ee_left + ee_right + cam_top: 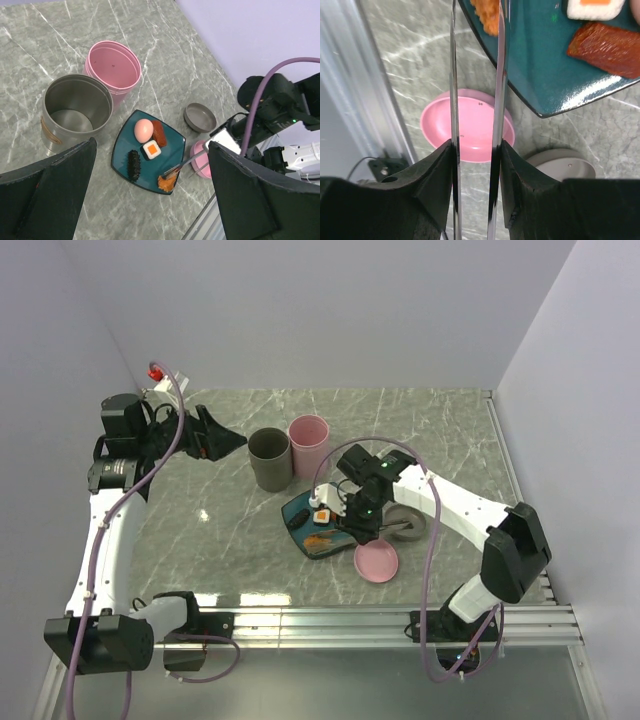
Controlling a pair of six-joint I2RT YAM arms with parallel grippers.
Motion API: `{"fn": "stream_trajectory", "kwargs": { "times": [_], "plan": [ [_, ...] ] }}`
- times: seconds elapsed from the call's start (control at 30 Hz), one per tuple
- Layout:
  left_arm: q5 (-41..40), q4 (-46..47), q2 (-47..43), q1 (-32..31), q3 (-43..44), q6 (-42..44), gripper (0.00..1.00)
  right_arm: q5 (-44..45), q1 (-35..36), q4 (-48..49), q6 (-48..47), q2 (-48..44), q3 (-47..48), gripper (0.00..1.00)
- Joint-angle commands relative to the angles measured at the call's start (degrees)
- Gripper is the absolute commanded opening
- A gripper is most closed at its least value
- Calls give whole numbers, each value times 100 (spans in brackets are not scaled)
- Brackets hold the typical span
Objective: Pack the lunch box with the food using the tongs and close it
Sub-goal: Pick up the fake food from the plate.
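The food lies on a teal plate: pink egg, red-brown sausage, dark brown piece, white-and-orange block and orange nugget. My right gripper is shut on the silver tongs, squeezing both arms. The tongs reach onto the plate with their tips at the nugget, which sits between the two arms. My left gripper hangs open and empty at the rear left, well away from the plate. The lunch box's grey tub and pink tub stand open behind the plate.
A pink lid lies on the table in front of the plate, a grey lid to its right, under my right arm. The aluminium rail runs along the near table edge. Walls close the left, back and right sides.
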Motion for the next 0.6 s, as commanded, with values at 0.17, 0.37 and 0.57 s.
{"fn": "stream_trajectory", "kwargs": {
  "times": [0.17,0.37,0.57],
  "plan": [
    [46,207,-38,106,40,-190,99,-587,-160,-413,392,-442,930,17],
    [-15,278,-99,124,40,-269,99,-789,-415,-440,524,-416,1510,13],
    [-77,592,-283,168,-91,-444,99,-947,-713,-484,559,-223,2089,11]
  ]
}}
